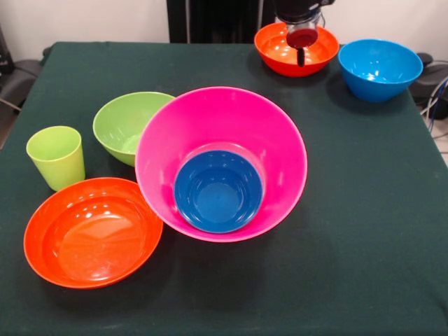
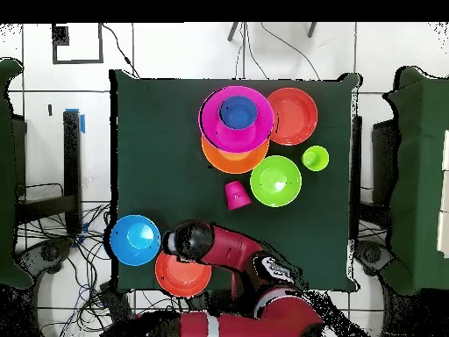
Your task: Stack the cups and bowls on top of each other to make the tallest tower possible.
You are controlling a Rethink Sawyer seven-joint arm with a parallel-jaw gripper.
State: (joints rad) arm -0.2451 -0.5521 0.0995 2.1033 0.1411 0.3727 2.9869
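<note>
The big pink bowl [image 1: 231, 133] holds the small dark blue bowl [image 1: 218, 190]. In the overhead view the pink bowl [image 2: 248, 132] rests on the big orange bowl [image 2: 230, 161], making a low pile. The green bowl [image 1: 126, 124], lime green cup [image 1: 56, 157] and a red-orange bowl [image 1: 92, 232] stand beside it. The red-pink cup [image 2: 237, 195] lies on its side on the cloth. My gripper [image 1: 302, 42] hangs over the far red-orange bowl [image 1: 276, 52], next to the light blue bowl [image 1: 380, 68]. A dark red shape shows at its tip. The yellow-orange cup is out of view.
The dark green table [image 1: 364, 210] ends at the right in the front view, with cables [image 1: 437, 105] beyond it. The robot's pedestal [image 1: 210, 21] stands at the far edge. Chairs [image 2: 386, 175] stand on both sides in the overhead view.
</note>
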